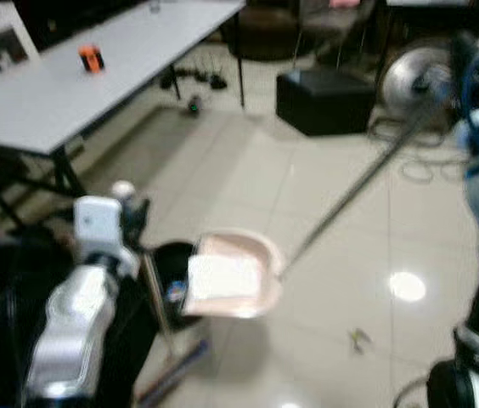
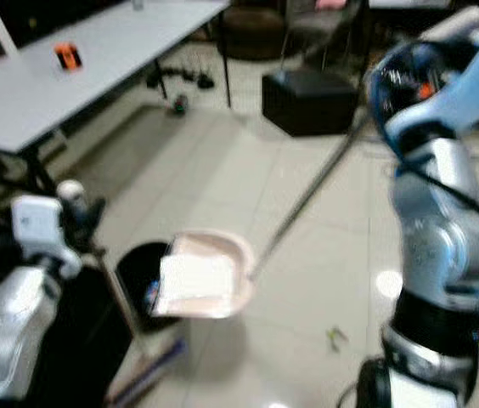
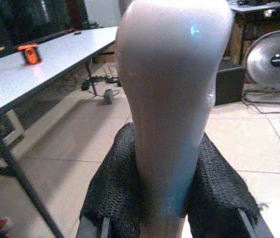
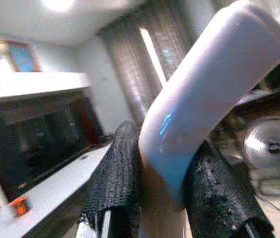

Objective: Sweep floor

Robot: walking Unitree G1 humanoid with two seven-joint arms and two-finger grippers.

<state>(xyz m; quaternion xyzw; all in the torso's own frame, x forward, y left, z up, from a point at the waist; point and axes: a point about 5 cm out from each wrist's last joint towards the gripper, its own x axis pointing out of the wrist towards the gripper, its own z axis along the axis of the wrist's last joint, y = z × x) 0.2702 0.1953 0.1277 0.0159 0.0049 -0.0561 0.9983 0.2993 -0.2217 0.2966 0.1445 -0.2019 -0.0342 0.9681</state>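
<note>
Two arms at work: both hold long-handled cleaning tools over the pale tiled floor [image 1: 324,187].
Floor: glossy tiles; from where I stand it looks mostly clean, with one small greenish scrap [image 1: 357,339] lying well beyond the fingers' reach.
Table: long grey table [image 1: 95,76] far ahead of the left fingers, a small orange object [image 1: 92,58] on top.
Fan and box: round silver floor fan [image 1: 415,75] and a black box [image 1: 324,100], both well ahead of the right fingers.
Bin: black round bin [image 1: 171,285] on the floor, just under the pan's edge.
Dustpan: pale pink plastic dustpan [image 1: 233,274] on a long grey pole [image 1: 350,194], tilted over the bin, white litter sitting in it.
Right gripper [image 4: 162,198]: black padded fingers clamped on the pole's pale curved handle top [image 4: 214,84].
Left gripper [image 3: 167,193]: fingers clamped round a pale rounded handle [image 3: 172,74], probably the broom's.
Progress: I'd judge a load is still to be tipped out; the stray scrap is left to sweep.
</note>
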